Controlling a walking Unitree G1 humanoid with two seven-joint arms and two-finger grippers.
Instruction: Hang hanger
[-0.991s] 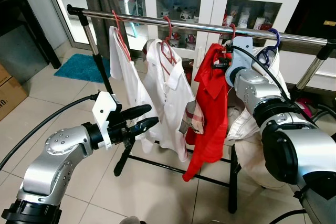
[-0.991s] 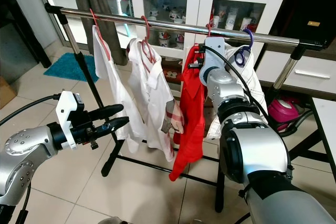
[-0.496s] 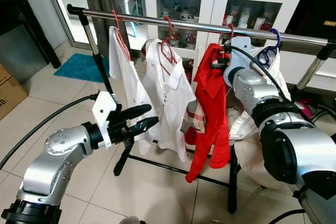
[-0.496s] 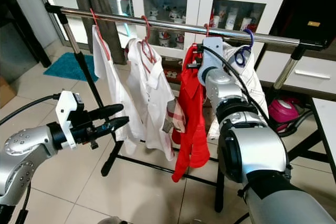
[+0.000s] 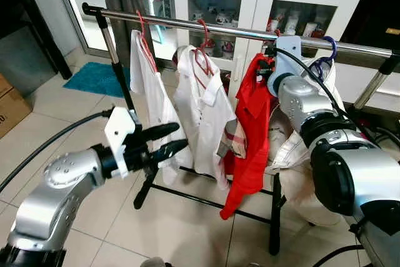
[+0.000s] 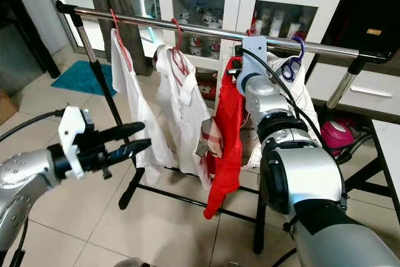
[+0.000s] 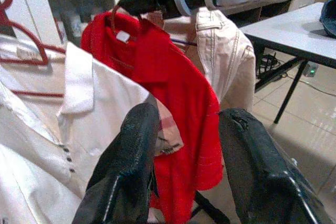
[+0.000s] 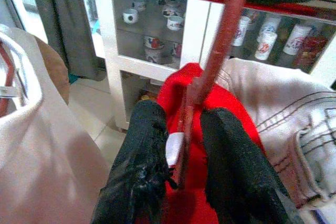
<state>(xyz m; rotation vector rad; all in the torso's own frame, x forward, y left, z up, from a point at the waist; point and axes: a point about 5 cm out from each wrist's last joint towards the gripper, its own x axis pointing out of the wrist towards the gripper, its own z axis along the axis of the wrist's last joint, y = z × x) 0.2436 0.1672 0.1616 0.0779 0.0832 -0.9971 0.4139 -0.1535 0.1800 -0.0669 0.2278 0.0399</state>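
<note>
Since a second ago my right gripper (image 8: 181,145) has lifted toward the rail (image 5: 187,24), but the red shirt (image 5: 250,129) has not risen with it; my left arm has drifted slightly outward and the whole head view has shifted a touch, so part of that is camera motion.

Right now the right fingers (image 8: 144,150) stand open around the stem of the red hanger (image 8: 220,51), just above the shirt's collar. From the wrist camera the stem runs up from between the fingers toward the rail, which crosses directly overhead, so the hook lies straight above my fingers. I can't make out from the head views whether the hook has actually caught the rail or is just beside it; my own wrist housing covers that spot. The rail's long axis runs left to right in front of me, and the hanger sits between the white shirt (image 5: 203,110) on its own red hanger and the cream jeans (image 5: 300,148) on the blue hanger (image 5: 325,54).

My left gripper (image 5: 164,140) hovers low and well apart from the rail, fingers apart and holding nothing, pointed toward the hanging clothes. The right arm is plainly the nearer one, so I judge the coming move is its alone: draw the open gripper away from the hanger.
</note>
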